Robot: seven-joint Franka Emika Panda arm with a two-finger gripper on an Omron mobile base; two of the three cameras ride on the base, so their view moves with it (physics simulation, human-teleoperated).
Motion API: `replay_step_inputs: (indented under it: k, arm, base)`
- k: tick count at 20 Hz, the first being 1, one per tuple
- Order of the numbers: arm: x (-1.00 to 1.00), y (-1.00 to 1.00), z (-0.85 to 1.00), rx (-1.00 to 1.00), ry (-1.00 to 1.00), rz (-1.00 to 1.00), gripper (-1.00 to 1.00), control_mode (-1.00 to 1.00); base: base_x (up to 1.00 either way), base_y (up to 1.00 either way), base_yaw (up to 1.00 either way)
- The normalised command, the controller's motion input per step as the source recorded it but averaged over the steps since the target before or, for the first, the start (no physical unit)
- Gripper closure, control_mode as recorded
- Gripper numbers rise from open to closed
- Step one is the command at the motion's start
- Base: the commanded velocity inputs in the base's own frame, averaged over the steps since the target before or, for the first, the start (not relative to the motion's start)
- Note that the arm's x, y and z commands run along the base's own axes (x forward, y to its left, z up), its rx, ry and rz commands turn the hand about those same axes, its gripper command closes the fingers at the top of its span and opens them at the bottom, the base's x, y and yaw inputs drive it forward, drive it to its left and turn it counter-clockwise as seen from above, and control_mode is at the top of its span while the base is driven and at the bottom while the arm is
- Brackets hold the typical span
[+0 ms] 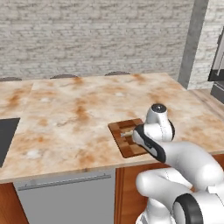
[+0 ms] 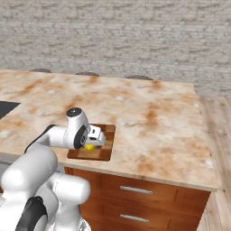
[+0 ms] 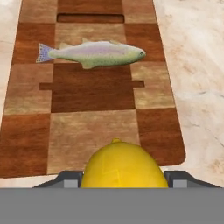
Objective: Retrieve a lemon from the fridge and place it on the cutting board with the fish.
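My gripper [image 3: 122,179] is shut on the lemon [image 3: 122,164], a bright yellow fruit held between the two dark fingertips. It hangs low over the near end of the cutting board [image 3: 92,127], a light and dark brown checkered wooden board. The fish [image 3: 94,54], slim and silvery green, lies across the board's far half, apart from the lemon. In the right base view the lemon [image 2: 90,147] shows under the gripper [image 2: 92,143], over the board [image 2: 107,151] at the counter's front edge. In the left base view the arm covers part of the board [image 1: 124,146]. No fridge is recognisable.
The beige marbled counter [image 1: 74,113] stretches wide to the left and behind the board. A black inset [image 1: 6,135] sits at its left edge. A dark appliance [image 1: 217,76] shows at the far right; whether it is the fridge I cannot tell. Wooden drawers [image 2: 135,191] lie below the counter.
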Motion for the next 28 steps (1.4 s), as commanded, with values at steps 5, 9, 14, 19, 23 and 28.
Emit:
replay_step_inputs:
  k: [5,9,14,19,23,28]
  arm:
    - [0.22,0.00,-0.11,0.00,-0.03,0.00,1.00,-1.00]
    - [0.32,0.00,-0.07,0.00,-0.01,0.00,1.00,-1.00]
    - [0.28,0.00,-0.05,0.00,0.00,0.00,1.00,-1.00]
    - [0.23,0.00,-0.11,0.00,0.00,0.00,1.00,-1.00]
    - [0.17,0.00,-0.17,0.00,0.00,0.00,1.00,-1.00]
    - [0.03,0.00,-0.09,0.00,0.00,0.00,1.00,-1.00]
  base:
    - [0.00,0.00,0.00]
    - [0.00,0.00,0.00]
    - [0.00,0.00,0.00]
    - [0.00,0.00,0.00]
    - [0.00,0.00,0.00]
    - [0.00,0.00,0.00]
